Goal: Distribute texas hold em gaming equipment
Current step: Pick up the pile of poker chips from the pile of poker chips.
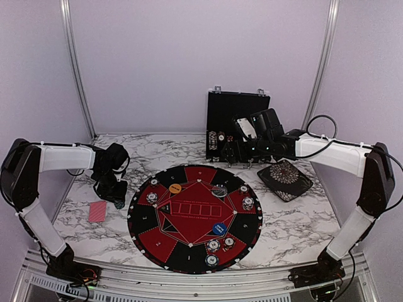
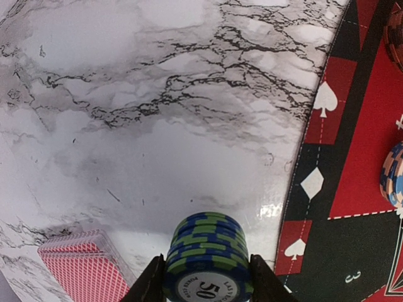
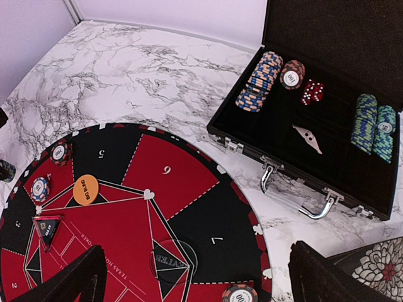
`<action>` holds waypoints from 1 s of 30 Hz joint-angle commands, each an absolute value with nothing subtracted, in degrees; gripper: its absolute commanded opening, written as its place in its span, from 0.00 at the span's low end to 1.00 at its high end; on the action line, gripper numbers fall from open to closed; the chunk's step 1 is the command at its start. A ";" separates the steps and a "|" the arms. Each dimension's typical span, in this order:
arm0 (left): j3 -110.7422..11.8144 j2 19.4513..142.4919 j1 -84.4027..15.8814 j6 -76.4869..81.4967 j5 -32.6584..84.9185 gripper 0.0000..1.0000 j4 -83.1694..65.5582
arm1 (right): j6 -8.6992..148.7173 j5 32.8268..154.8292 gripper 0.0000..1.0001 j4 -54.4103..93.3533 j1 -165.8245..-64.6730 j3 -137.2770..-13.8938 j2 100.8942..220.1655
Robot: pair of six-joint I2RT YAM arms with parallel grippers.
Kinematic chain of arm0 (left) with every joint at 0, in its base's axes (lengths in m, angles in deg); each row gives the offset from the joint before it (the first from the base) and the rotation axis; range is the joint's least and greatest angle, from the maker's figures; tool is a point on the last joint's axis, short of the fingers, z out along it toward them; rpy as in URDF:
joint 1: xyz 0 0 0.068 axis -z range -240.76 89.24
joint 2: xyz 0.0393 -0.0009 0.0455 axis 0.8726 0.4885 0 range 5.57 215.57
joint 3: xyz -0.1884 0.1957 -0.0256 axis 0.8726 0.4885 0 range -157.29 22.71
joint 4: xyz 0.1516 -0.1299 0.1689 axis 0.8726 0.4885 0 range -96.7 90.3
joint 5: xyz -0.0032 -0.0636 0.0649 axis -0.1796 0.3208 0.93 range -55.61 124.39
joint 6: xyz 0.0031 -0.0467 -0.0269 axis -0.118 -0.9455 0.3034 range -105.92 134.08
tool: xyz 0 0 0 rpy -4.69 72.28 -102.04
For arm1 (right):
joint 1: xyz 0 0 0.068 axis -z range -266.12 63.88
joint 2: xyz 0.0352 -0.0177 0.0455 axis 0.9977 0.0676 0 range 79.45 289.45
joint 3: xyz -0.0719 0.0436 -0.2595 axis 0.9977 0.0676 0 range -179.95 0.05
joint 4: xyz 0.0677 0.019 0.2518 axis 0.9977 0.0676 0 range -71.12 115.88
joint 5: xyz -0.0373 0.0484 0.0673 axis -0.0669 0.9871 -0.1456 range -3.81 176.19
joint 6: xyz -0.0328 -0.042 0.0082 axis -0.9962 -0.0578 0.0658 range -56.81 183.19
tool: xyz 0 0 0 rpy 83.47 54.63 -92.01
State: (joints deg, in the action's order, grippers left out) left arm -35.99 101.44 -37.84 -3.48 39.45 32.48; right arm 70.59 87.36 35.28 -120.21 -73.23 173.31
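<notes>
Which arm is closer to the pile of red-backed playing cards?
Left. The left gripper, gripping blue-green poker chips, is beside the red-backed playing cards; the right gripper is across the round red-and-black mat.

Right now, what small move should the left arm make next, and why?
Probably swing right, over the round red-and-black mat. Its jaws grip a blue-and-green striped chip stack over the white marble tabletop, and the mat's black segment marked 3 shows no chips.
</notes>
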 commanded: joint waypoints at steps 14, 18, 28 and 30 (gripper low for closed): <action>-38.62 100.07 -38.15 -2.44 40.40 0.37 35.91 | 70.28 87.15 0.98 35.31 -119.62 -75.89 173.25; -39.03 99.72 -38.04 -2.42 40.37 0.37 36.32 | 70.26 87.06 0.98 35.36 -119.70 -75.72 173.10; -41.91 100.85 -37.17 -2.10 40.50 0.37 37.73 | 70.34 86.71 0.98 35.42 -119.70 -75.58 172.60; -42.78 101.51 -36.75 -2.02 40.64 0.37 37.95 | 70.32 86.71 0.98 35.45 -119.70 -75.47 172.53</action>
